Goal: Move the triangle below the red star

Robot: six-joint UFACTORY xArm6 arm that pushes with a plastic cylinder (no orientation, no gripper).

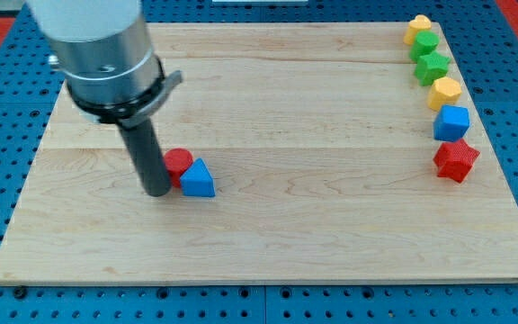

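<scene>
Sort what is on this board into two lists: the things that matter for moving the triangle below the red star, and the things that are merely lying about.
Belongs to the job:
blue triangle
red star
my tip, at the view's left of the triangle

Just lying about:
red round block, touching the triangle
blue cube
two yellow blocks
two green blocks

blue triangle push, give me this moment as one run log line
my tip | left of, touching red cylinder | blue triangle far left of red star | not placed
</scene>
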